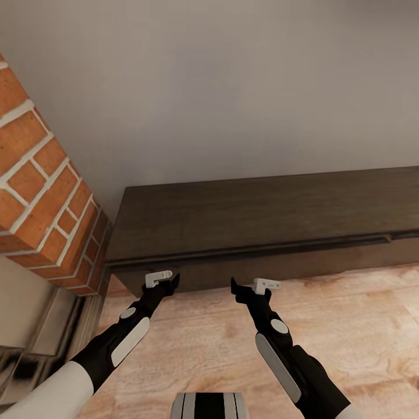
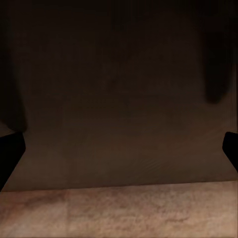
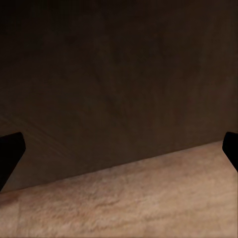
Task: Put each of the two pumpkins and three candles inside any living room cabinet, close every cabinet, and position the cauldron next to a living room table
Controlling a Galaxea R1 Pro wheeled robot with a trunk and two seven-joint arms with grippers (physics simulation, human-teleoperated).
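Note:
The cabinet [image 1: 262, 209] is a long, low, dark-brown unit against the grey wall. Its flat front [image 1: 233, 269] stands slightly forward of the section at the far right, with a dark gap under the top. My left gripper [image 1: 167, 283] hangs open just in front of the front's left end, low by the floor. My right gripper [image 1: 243, 289] is open a little to the right, also close to the front. Both wrist views face the dark front [image 2: 119, 99] [image 3: 119, 74] with nothing between the fingers. The pumpkins, candles, cauldron and table are out of view.
A red brick fireplace column [image 1: 41, 192] juts out at the left, right beside the cabinet's end, with a shiny grey surround [image 1: 35, 337] below it. Light wooden floor [image 1: 349, 326] stretches to the right. My base [image 1: 209, 405] is at the bottom.

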